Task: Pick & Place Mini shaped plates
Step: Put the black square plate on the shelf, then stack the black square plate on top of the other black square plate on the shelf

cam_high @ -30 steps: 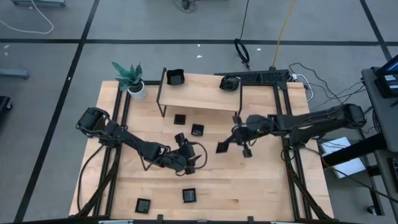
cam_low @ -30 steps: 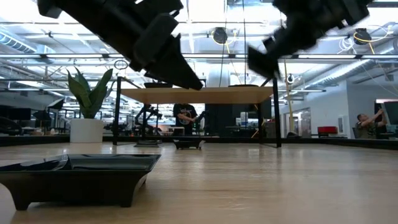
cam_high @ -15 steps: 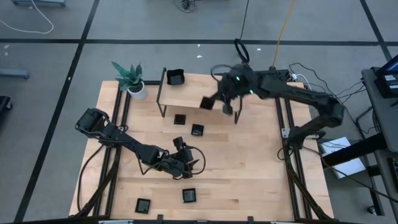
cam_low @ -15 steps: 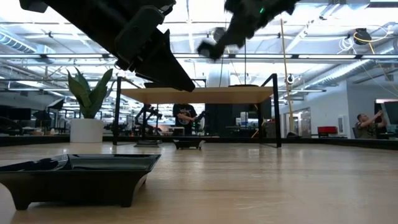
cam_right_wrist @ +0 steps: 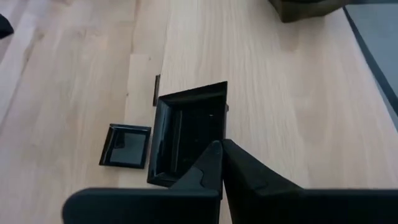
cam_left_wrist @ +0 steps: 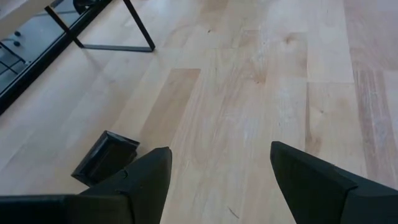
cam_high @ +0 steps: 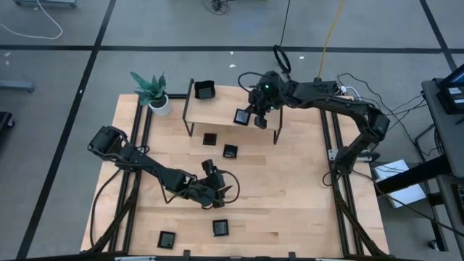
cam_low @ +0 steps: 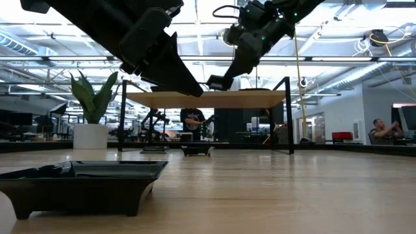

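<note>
Upper centre of the high view: right gripper [cam_high: 255,116] pinches a glossy square black plate [cam_high: 241,117] over the shelf [cam_high: 217,110], plant [cam_high: 151,88] left. Left gripper [cam_high: 223,192], spread, hovers mid-table.

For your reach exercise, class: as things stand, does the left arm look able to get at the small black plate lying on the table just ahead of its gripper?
Probably yes. The left gripper is open and empty, and the small black plate lies on bare table beside one finger, with nothing between them. The right gripper is away over the raised shelf, holding another plate.
</note>
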